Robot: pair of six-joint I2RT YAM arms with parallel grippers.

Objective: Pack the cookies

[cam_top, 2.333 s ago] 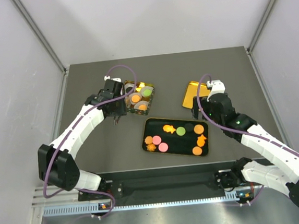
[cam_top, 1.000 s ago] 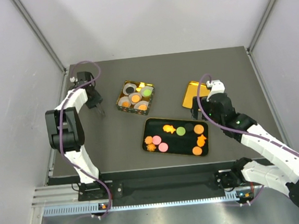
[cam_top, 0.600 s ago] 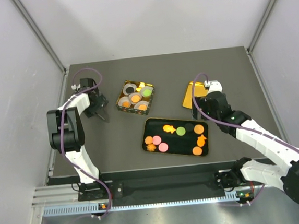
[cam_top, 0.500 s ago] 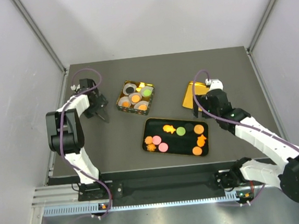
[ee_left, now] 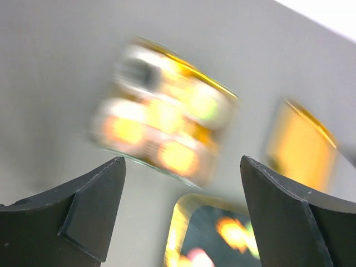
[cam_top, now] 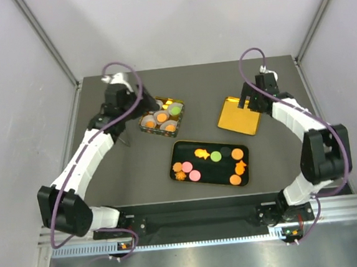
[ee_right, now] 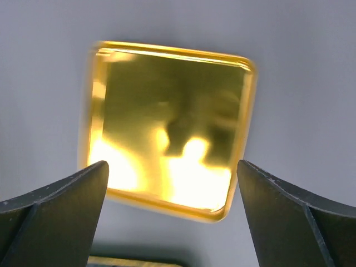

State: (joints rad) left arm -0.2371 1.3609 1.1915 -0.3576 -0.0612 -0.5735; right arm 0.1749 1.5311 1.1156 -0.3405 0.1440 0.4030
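The cookies (cam_top: pixel 194 175), orange, pink and green discs and star shapes, lie on a black gold-rimmed tray (cam_top: pixel 223 169) at the table's middle. More cookies sit in white paper cups inside a square gold tin (cam_top: pixel 162 116). My left gripper (cam_top: pixel 125 108) hovers just left of that tin, open and empty. In the left wrist view the tin (ee_left: pixel 161 133) is blurred ahead of the open gripper (ee_left: pixel 182 161), with the tray's corner (ee_left: pixel 183 222) below. My right gripper (cam_top: pixel 252 101) is open above the far edge of a gold lid (cam_top: pixel 239 117). The lid (ee_right: pixel 167 111) fills the right wrist view beyond the gripper (ee_right: pixel 171 164).
The dark table top (cam_top: pixel 138 168) is bounded by grey walls on the left, right and far sides. Both arms reach toward the table's far half. The tray's gold rim (ee_right: pixel 128 260) shows at the bottom of the right wrist view.
My left arm swung from the table's far left edge to beside the tin, and its jaws opened. My right arm stretched from near the tray to the lid's far side.
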